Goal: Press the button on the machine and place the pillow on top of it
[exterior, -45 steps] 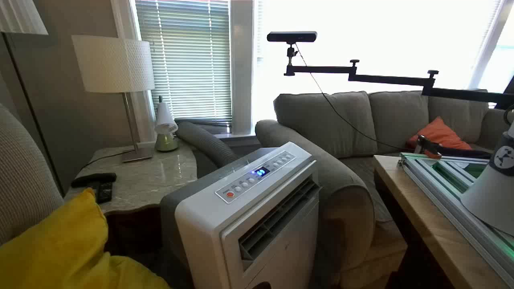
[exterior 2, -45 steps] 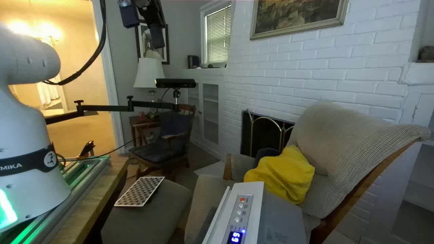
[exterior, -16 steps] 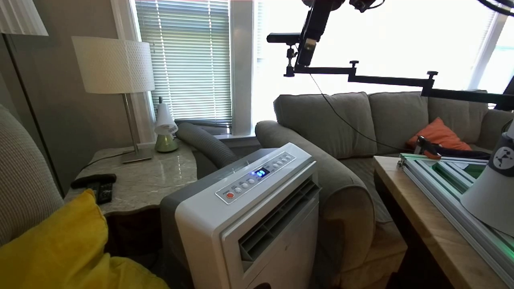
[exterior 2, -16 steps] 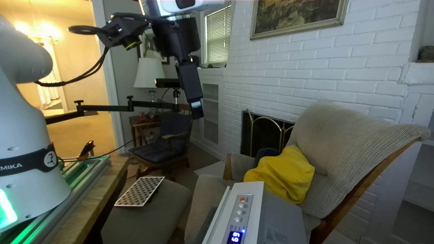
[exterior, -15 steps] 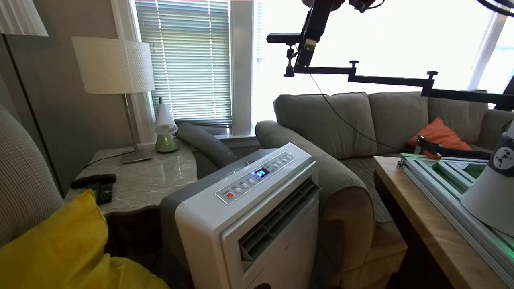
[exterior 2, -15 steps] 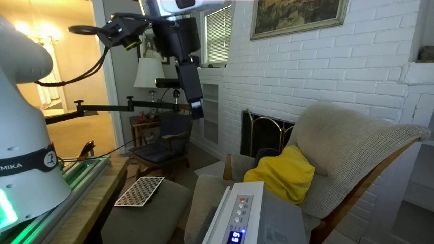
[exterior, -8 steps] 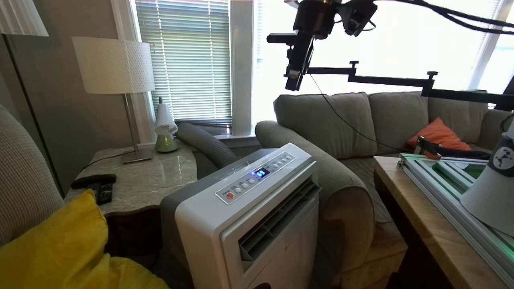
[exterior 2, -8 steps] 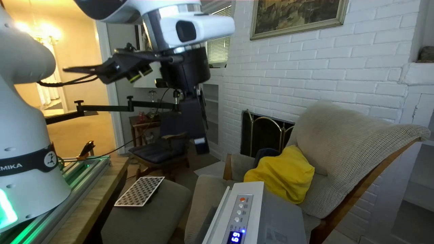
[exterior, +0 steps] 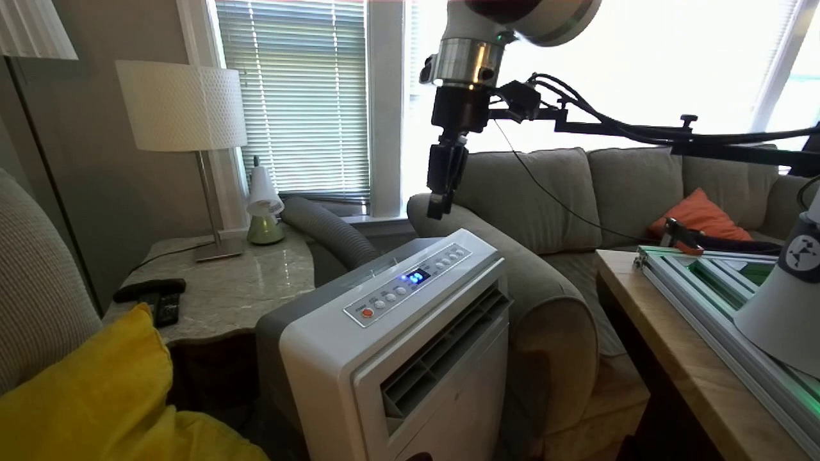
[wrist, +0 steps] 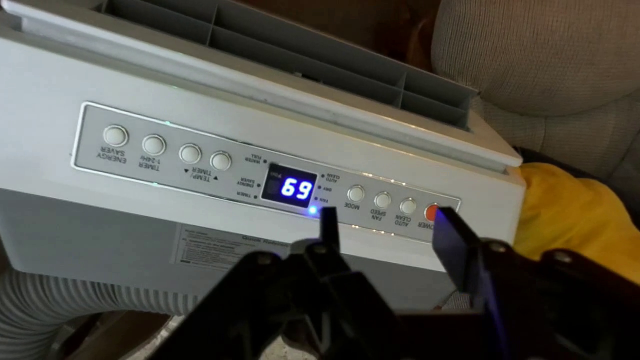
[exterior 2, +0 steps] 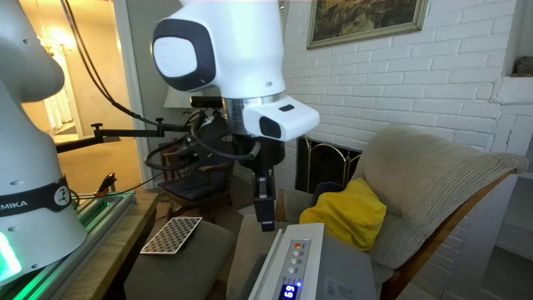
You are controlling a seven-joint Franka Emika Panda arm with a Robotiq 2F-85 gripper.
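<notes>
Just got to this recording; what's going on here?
A robot arm has its gripper open, with nothing in it, near the control panel of the white machine, whose lit display reads 69. I can't tell whether the orange button has been pressed. The yellow pillow lies on the armchair, not on the machine.

All views share the machine — wrist closest

Pillow on armchair, near machine; pincer above machine, apparently apart
</notes>
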